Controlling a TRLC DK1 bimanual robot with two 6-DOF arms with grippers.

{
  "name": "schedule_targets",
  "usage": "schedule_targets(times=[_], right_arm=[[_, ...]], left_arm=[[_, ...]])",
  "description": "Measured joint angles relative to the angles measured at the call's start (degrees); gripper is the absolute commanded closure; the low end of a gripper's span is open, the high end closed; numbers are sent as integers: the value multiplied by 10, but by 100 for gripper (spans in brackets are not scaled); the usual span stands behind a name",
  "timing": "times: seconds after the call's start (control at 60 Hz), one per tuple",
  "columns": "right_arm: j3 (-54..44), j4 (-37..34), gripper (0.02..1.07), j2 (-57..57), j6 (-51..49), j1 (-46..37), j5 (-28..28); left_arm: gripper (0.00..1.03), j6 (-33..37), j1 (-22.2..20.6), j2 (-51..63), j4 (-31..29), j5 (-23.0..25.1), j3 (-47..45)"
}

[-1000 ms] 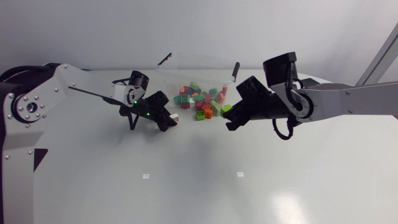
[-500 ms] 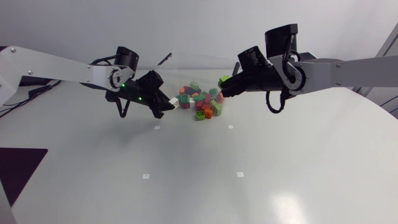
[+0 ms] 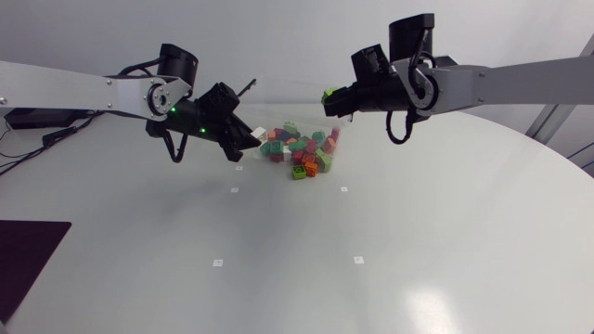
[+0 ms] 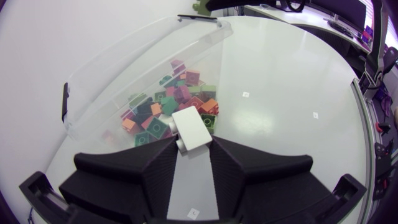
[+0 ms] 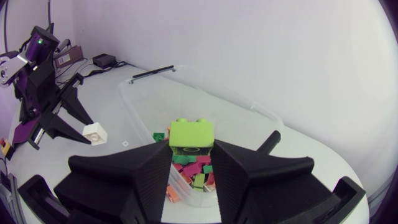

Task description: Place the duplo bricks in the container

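A clear plastic container [image 3: 290, 100] with black clips sits at the table's far middle, holding several coloured duplo bricks [image 3: 299, 154]. My left gripper [image 3: 247, 141] hangs by the container's left end, shut on a white brick [image 3: 259, 136]. In the left wrist view the white brick [image 4: 193, 127] sits between the fingertips, with the container [image 4: 124, 74] just ahead. My right gripper [image 3: 334, 98] is above the container's right end, shut on a lime green brick [image 3: 328, 94]. The right wrist view shows the green brick [image 5: 191, 135] over the container [image 5: 236, 112], and my left gripper [image 5: 69, 124] beyond it.
Small white marker squares [image 3: 234, 189] dot the table [image 3: 390, 250] in front of the container. The wide front half of the table carries nothing else. My two arms come in from opposite sides and face each other across the container.
The left gripper has closed on the white brick and lifted it off the table toward the container. The right arm has carried the green brick up and back over the container's right end.
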Motion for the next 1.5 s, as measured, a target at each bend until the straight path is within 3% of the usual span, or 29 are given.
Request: schedule_targets(times=[0.117, 0.167, 0.217, 0.283, 0.367, 0.617, 1.0, 1.083, 1.167, 1.2, 1.3, 1.5], right_arm=[[34, 0, 75, 37, 1, 0, 0], [45, 0, 67, 51, 2, 1, 1], [55, -1, 52, 66, 2, 3, 5], [69, -10, 19, 80, 2, 6, 12], [87, -27, 7, 90, 5, 9, 17], [78, -25, 7, 63, 13, 12, 20], [-84, 17, 7, -65, 12, 4, 4], [-121, 22, 7, -87, 10, 1, 0], [-154, 28, 7, -105, 8, 1, 0], [-169, 32, 7, -113, 5, 1, 0], [-207, 43, 7, -127, -2, 3, 0], [-263, 61, 7, -131, -21, 21, -15]], left_arm=[[76, -20, -6, -3, 0, 0, 12], [76, -30, -9, -3, 1, 0, 18], [76, -43, -12, -3, 8, 0, 24], [75, -60, -15, -3, 22, 0, 31], [75, -79, -20, -2, 29, 0, 47], [75, -136, -28, 40, 40, -1, 162], [71, -160, -56, 174, 25, -45, 297], [60, -160, -58, 191, 17, -50, 319], [21, -161, -58, 202, 10, -56, 335], [13, -162, -58, 205, 7, -57, 339], [6, -161, -56, 207, 0, -59, 342], [6, -161, -44, 193, 0, -59, 319]])
